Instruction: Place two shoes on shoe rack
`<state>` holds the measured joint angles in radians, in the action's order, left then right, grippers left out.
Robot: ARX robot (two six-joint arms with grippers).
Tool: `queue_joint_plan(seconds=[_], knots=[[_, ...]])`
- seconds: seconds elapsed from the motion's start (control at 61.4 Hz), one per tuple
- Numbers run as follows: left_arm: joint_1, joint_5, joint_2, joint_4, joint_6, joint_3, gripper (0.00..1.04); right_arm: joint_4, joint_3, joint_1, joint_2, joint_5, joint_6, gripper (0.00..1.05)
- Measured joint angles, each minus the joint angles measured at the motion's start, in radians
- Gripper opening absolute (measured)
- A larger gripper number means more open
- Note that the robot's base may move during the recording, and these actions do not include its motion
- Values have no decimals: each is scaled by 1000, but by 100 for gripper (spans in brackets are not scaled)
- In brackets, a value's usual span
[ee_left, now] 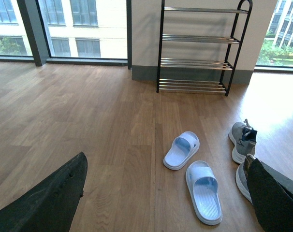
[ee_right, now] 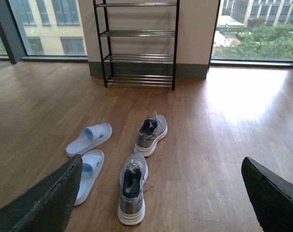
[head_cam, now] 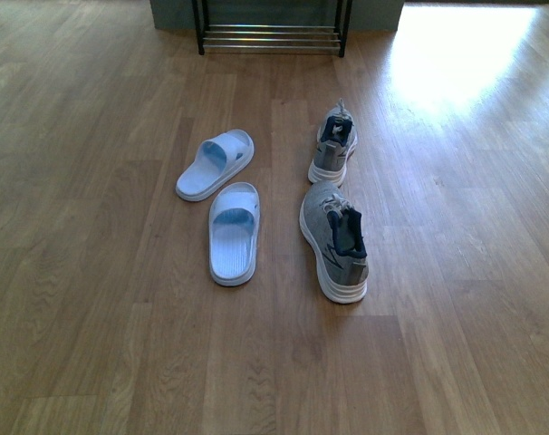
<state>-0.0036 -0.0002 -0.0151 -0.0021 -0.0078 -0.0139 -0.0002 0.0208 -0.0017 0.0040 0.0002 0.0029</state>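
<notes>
Two grey knit sneakers with white soles lie on the wood floor. The nearer shoe (head_cam: 333, 240) lies in line with the farther shoe (head_cam: 333, 145). The black shoe rack (head_cam: 270, 36) with chrome bars stands against the far wall. The right wrist view shows the rack (ee_right: 137, 43), the farther shoe (ee_right: 151, 133) and the nearer shoe (ee_right: 132, 188). My right gripper (ee_right: 161, 200) is open above the floor, holding nothing. My left gripper (ee_left: 161, 203) is open too, and one of its fingers (ee_left: 274, 198) partly hides the nearer shoe (ee_left: 242, 179). Neither arm shows in the front view.
Two pale blue slide sandals (head_cam: 216, 165) (head_cam: 234, 233) lie just left of the sneakers. Bare wood floor stretches between the shoes and the rack (ee_left: 197, 48). Tall windows (ee_left: 64, 24) flank the wall, and a bright sun patch (head_cam: 456, 54) lies on the right.
</notes>
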Motion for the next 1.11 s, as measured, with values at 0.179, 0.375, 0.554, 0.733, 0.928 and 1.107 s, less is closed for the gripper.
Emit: queue_joint_plan(seconds=[0.179, 0.375, 0.554, 0.733, 0.928, 1.107], knots=[[0, 0, 0, 0, 0, 0, 95, 0, 0, 0, 0, 0, 0, 95], [0, 0, 0, 0, 0, 0, 95, 0, 0, 0, 0, 0, 0, 95], [0, 0, 0, 0, 0, 0, 95, 0, 0, 0, 0, 0, 0, 95], [0, 0, 0, 0, 0, 0, 95, 0, 0, 0, 0, 0, 0, 95], [0, 0, 0, 0, 0, 0, 95, 0, 0, 0, 0, 0, 0, 95], [0, 0, 0, 0, 0, 0, 95, 0, 0, 0, 0, 0, 0, 95]])
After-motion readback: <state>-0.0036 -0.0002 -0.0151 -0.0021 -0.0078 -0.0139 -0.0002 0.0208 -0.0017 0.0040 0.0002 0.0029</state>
